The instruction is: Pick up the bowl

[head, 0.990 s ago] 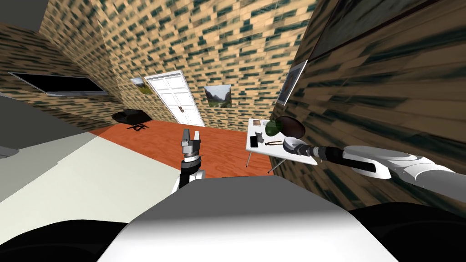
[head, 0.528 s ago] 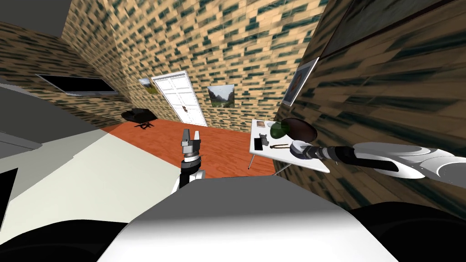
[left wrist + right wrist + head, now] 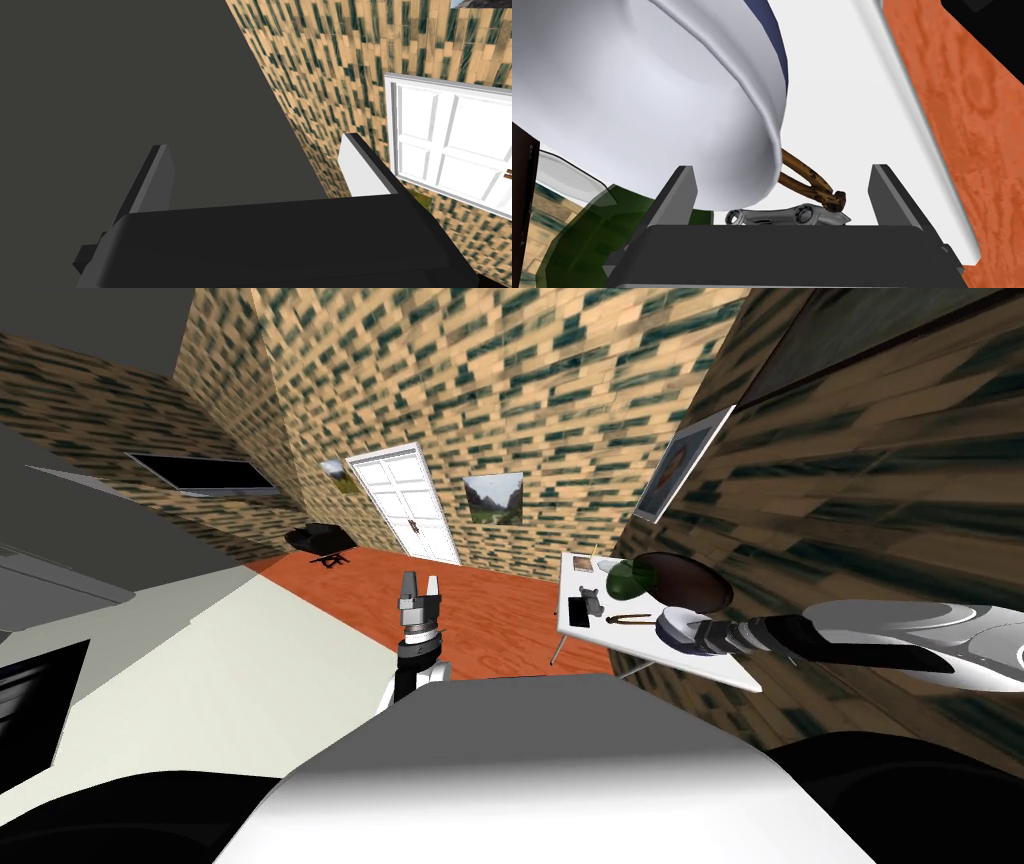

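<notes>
Grey fingers of the left tool (image 3: 420, 580) stand apart and empty, raised close before the chest above the orange wood floor (image 3: 480, 628). Farther out on the right side, the right tool (image 3: 782, 169) reaches over a white table (image 3: 832, 90), its fingers also apart and clamped on nothing; the white, blue-banded bowl (image 3: 662, 100) sits on the table directly ahead, its near edge partly between them. Beyond the bowl lie a brown strap-like object (image 3: 807, 177), a small grey metal object (image 3: 787, 216), a green glass piece (image 3: 587, 240) and a dark round tray (image 3: 690, 580).

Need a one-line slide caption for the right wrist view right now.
Right gripper, jaws open, at the rim of a white bowl, white table and brown-handled tool beyond.
</notes>
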Controlling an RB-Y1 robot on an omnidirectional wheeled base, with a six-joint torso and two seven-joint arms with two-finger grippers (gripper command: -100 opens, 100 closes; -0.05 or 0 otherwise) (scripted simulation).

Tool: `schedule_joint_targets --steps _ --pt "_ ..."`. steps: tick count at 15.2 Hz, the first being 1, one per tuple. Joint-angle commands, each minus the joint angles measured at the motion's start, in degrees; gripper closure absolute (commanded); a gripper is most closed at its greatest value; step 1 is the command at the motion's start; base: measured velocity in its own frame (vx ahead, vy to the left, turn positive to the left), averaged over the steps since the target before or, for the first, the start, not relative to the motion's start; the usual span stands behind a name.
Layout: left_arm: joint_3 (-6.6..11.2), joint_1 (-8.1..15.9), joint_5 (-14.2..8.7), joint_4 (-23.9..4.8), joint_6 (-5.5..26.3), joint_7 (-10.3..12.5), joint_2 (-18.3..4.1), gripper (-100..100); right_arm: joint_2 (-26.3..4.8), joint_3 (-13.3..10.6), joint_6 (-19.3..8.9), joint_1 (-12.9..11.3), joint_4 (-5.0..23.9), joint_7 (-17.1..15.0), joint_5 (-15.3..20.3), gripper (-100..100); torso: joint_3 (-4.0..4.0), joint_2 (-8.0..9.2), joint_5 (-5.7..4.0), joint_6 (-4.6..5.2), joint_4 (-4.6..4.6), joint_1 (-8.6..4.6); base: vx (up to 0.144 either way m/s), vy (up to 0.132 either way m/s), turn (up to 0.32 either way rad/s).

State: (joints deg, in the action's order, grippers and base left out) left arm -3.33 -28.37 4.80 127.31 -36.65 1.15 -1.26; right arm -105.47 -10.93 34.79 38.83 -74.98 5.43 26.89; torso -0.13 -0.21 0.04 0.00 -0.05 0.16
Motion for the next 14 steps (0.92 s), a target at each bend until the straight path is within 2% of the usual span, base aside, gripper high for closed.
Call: schedule_joint_targets --steps 1,3,4,5,7,8,10,13,14 --pt "0.0 0.0 0.0 0.0 0.0 0.0 0.0 0 -1.6 -1.27 0.5 1.34 0.96 0.11 0.74 -100 0.0 0.0 0.0 0.0 0.0 0.0 0.048 0.015 0.061" --pt "0.0 0.0 0.0 0.0 0.0 0.0 0.0 0 -1.6 -1.27 0.5 1.34 0.96 0.11 0.74 -100 0.04 0.06 -0.02 0.0 0.02 -0.04 0.036 0.013 0.03" --pt "0.0 0.0 0.0 0.0 0.0 0.0 0.0 0 -3.29 -2.94 1.26 2.94 2.15 0.15 1.5 -100 0.07 0.12 -0.03 0.01 0.03 -0.06 0.035 0.018 0.058" --pt "0.0 0.0 0.0 0.0 0.0 0.0 0.0 0 -3.29 -2.94 1.26 2.94 2.15 0.15 1.5 -100 0.08 0.13 -0.02 0.0 0.03 -0.05 0.046 0.02 0.069" --pt "0.0 0.0 0.0 0.0 0.0 0.0 0.0 0 -4.71 -4.67 2.01 4.58 3.22 0.17 2.22 -100 0.05 0.08 -0.02 0.01 0.03 -0.04 0.062 0.02 0.072" --pt "0.0 0.0 0.0 0.0 0.0 0.0 0.0 0 -3.43 -3.61 2.21 3.28 3.43 -0.08 2.87 -100 0.04 0.06 -0.02 0.01 0.02 -0.04 0.037 0.012 0.021" --pt "0.0 0.01 0.0 0.0 0.0 0.0 0.0 0 -0.58 -3.19 4.06 1.5 6.18 -2.44 7.05 -100 0.11 0.2 -0.04 -0.02 0.04 -0.08 -0.034 -0.002 0.186" --pt "0.0 0.03 0.0 0.0 0.01 0.0 0.0 0 3.71 -2.34 6.35 -1.2 9.99 -5.78 12.33 -100 0.39 0.68 -0.05 -0.03 0.15 -0.16 -0.134 -0.009 0.315" --pt "0.0 0.04 0.0 0.0 0.01 0.0 0.0 0 3.71 -2.34 6.35 -1.2 9.99 -5.78 12.4 -100 0.46 0.81 -0.06 -0.03 0.18 -0.16 -0.137 -0.004 0.188"
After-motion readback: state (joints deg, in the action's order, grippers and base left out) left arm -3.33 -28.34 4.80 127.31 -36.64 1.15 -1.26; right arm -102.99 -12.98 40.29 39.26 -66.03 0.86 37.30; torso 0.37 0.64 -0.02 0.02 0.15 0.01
